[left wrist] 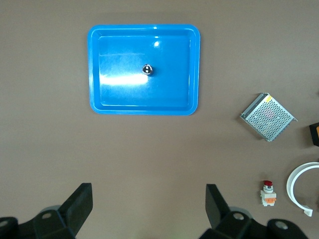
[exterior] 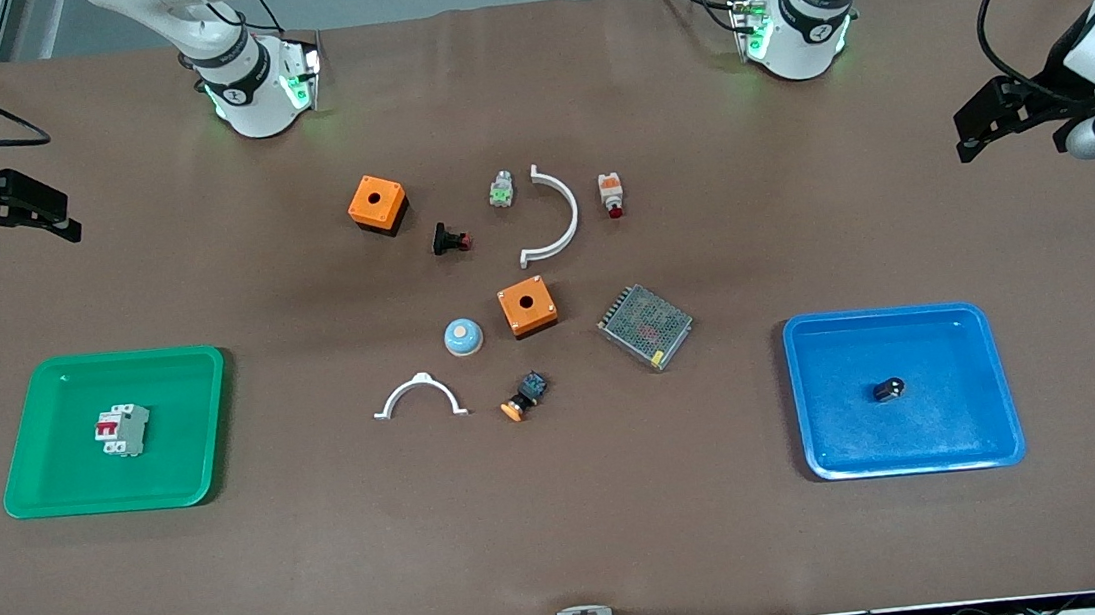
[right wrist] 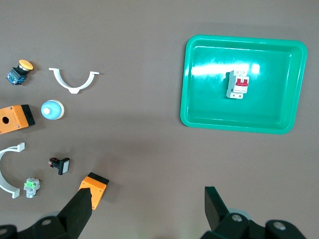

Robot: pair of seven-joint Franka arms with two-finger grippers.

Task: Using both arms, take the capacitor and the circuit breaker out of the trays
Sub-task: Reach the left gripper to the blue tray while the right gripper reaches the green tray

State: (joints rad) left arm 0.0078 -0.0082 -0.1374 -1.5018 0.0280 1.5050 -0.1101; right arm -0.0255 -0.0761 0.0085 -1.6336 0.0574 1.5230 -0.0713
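Observation:
The breaker (exterior: 122, 430), a light-grey block with red levers, lies in the green tray (exterior: 44, 396) toward the right arm's end of the table. It also shows in the right wrist view (right wrist: 237, 84). The capacitor (exterior: 887, 389), a tiny black cylinder, lies in the blue tray (exterior: 972, 337) toward the left arm's end, and shows in the left wrist view (left wrist: 148, 70). My left gripper (exterior: 978, 130) (left wrist: 149, 204) is open and empty, up over bare table at its end. My right gripper (exterior: 57, 219) (right wrist: 149, 204) is open and empty, up over bare table at its end.
Loose parts lie mid-table: two orange boxes (exterior: 378, 204) (exterior: 526, 307), two white curved brackets (exterior: 554, 214) (exterior: 419, 395), a mesh-covered box (exterior: 645, 326), a blue dome (exterior: 463, 336), a black button with red tip (exterior: 450, 241), a white-orange part (exterior: 611, 195), a yellow-capped button (exterior: 524, 395).

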